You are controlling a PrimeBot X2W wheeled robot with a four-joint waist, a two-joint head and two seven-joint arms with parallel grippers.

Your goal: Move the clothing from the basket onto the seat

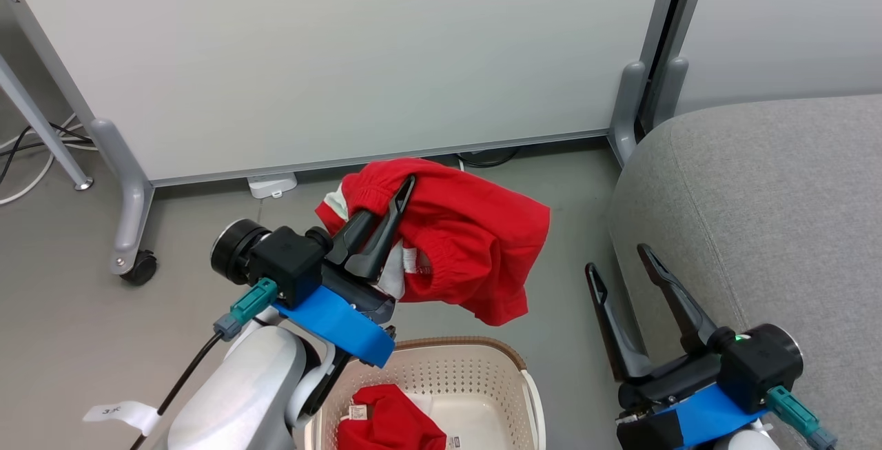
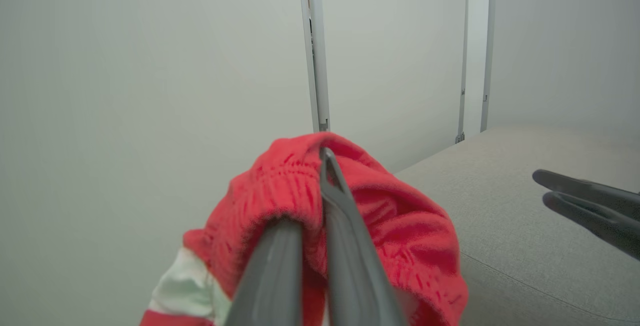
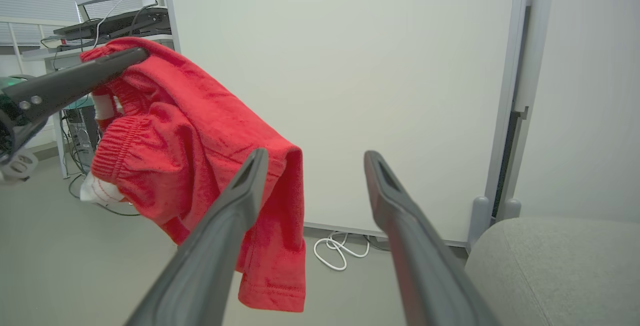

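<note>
The robot's left gripper [image 1: 396, 195] held a bright red garment [image 1: 468, 243] aloft, its two dark fingers [image 1: 386, 222] clenched on the gathered waistband. The rest of the fabric drooped to the right of the fingers, with white trim and a small white tag showing on the side nearest the wrist. The garment hung clear of the grey floor [image 1: 69, 312], above and just beyond the far rim of the laundry basket [image 1: 482, 346], and to the left of the grey sofa [image 1: 772, 188], touching neither.

The cream-white basket, with its perforated walls and brown woven-look rim, stood on the floor at the near edge of the scene, between the two arms. A second red garment [image 1: 389, 422] lay crumpled inside it toward its left side, a white tag showing on its top.

The right gripper [image 1: 618, 258] was poised low beside the sofa's rounded left edge, its fingers spread apart with nothing between them. Whether it touched the upholstery could not be told.

Behind the scene stood a pale partition panel [image 1: 344, 50] on grey metal legs, one ending in a black caster [image 1: 141, 267]. A white power strip [image 1: 272, 185] lay under the panel's lower edge, and loose cables [image 1: 27, 154] trailed across the floor at the far left.
</note>
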